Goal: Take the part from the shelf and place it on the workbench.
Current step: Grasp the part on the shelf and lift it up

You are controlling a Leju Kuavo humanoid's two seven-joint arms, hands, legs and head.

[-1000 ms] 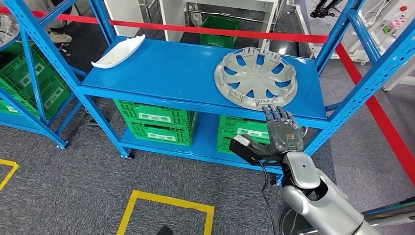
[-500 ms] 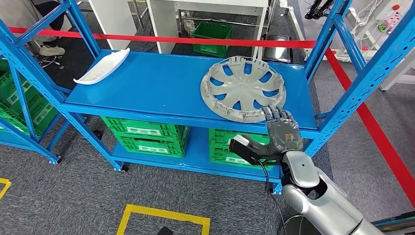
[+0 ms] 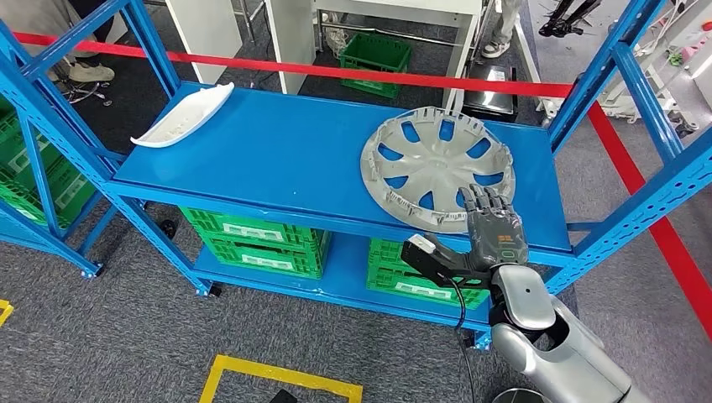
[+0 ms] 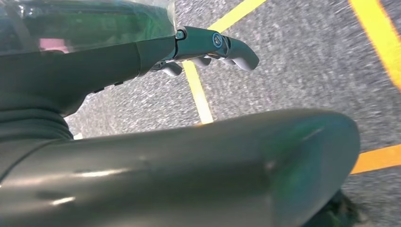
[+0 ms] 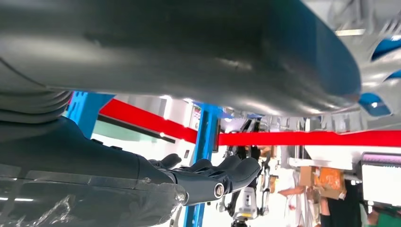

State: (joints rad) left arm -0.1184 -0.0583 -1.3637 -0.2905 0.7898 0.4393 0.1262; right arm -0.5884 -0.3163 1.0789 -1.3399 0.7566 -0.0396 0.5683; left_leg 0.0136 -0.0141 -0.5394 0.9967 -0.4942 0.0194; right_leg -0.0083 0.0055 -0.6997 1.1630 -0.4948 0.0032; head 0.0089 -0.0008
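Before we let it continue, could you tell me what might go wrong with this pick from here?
The right hand is only at the near rim of the hubcap, with fingers spread, so a shallow grip could slip. The hubcap lies close to the shelf edge; a nudge might tip it off.

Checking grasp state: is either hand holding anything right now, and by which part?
Nothing is held. The right hand is open at the near rim of the hubcap, not closed on it. The left hand hangs over the floor.

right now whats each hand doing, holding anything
Left hand: holding nothing, hanging over the floor; open or closed cannot be told.
Right hand: open, holding nothing, fingers spread at the near rim of the wheel cover.
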